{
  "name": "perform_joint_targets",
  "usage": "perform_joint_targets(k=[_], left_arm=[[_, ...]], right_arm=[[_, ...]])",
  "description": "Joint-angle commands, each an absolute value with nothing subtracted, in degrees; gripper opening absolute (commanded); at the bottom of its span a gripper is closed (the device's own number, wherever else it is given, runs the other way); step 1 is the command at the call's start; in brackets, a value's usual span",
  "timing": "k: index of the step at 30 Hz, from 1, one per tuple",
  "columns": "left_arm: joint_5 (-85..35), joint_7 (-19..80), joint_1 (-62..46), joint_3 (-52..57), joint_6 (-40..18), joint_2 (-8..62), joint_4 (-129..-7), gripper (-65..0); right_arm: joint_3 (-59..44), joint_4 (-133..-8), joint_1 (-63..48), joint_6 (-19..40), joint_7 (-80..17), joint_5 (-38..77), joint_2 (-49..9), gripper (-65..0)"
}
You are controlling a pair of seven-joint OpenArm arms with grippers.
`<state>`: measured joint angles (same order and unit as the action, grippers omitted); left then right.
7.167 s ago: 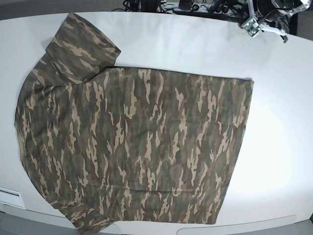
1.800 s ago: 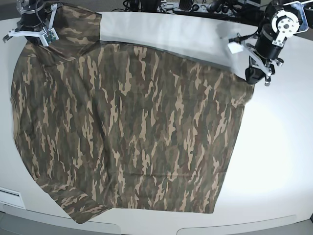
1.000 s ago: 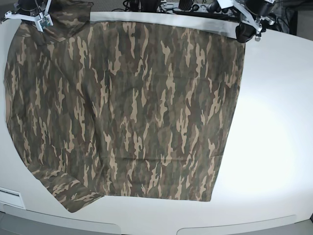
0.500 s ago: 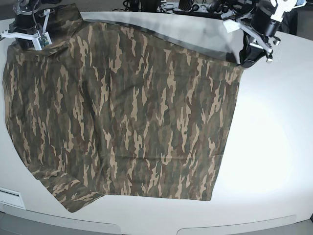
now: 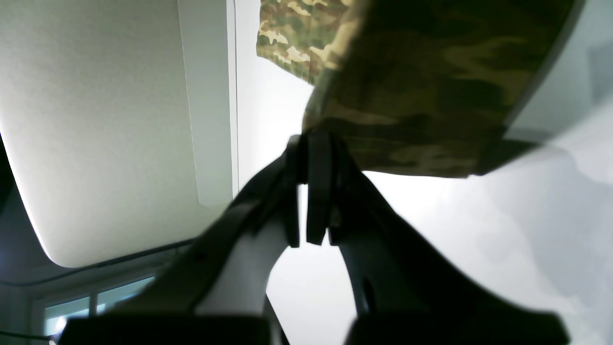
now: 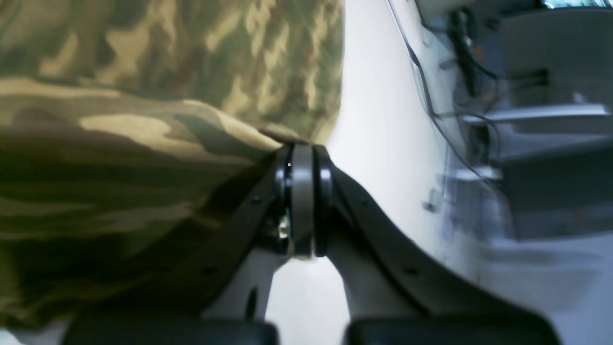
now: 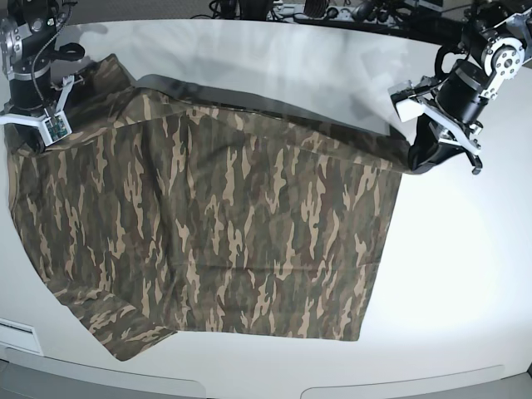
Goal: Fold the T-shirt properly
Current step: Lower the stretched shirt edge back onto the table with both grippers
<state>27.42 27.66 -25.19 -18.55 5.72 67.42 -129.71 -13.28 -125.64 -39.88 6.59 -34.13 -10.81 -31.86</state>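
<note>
The camouflage T-shirt [image 7: 233,224] lies spread over the white table [image 7: 465,266], its far edge raised and casting a shadow. At the right of the base view my left gripper [image 7: 418,158] is shut on the shirt's far right corner. The left wrist view shows that same corner of the T-shirt [image 5: 421,96] pinched in the left gripper [image 5: 313,143]. On the left side my right gripper [image 7: 32,137] is shut on the far left part near the sleeve. Seen from the right wrist, the T-shirt [image 6: 143,96] hangs from the right gripper [image 6: 301,151].
Cables and equipment [image 7: 332,12] line the table's back edge. A white panel [image 7: 17,337] sits at the near left corner. The table's front rim [image 7: 399,386] runs along the bottom of the base view.
Both grippers have moved toward the near side of the table, carrying the shirt's far edge with them. The far edge now sits lower in the base view, over the cloth.
</note>
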Motion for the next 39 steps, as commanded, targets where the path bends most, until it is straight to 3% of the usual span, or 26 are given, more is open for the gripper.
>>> perform_joint_targets(k=[1, 5, 19, 23, 27, 34, 39], left_arm=[[27.7, 27.1, -23.9, -18.0, 7.1, 68.4, -129.5, -65.0], [25.1, 26.5, -21.6, -18.0, 7.1, 66.8, -126.1, -65.0], [22.0, 21.1, -18.2, -18.0, 7.1, 60.6, -120.7, -65.0], [21.9, 20.6, -17.9, -18.0, 7.0, 60.6, -120.7, -65.0], [21.3, 20.5, -17.0, -18.0, 2.9, 60.6, -120.6, -65.0], [20.2, 19.4, -14.9, -18.0, 2.1, 60.7, -120.6, -65.0], [16.9, 17.8, -12.6, -18.0, -3.4, 61.0, -120.6, -65.0]], right_arm=[[-14.0, -124.8, -38.6, 6.5, -33.0, -10.4, -32.6, -65.0], [-13.9, -119.0, -33.3, 10.8, -32.5, -6.3, -32.6, -65.0], [-13.9, -116.1, -26.7, 10.1, -31.9, -2.4, -33.4, -65.0], [-13.9, -116.1, -26.6, 13.3, -31.4, 0.3, -33.4, -65.0], [-13.9, -116.1, -26.7, 12.5, -31.4, 0.2, -33.4, -65.0], [-13.9, -116.1, -25.8, 10.7, -31.5, 0.1, -33.4, -65.0], [-13.9, -116.1, -25.7, 10.7, -31.5, 0.1, -33.4, -65.0]])
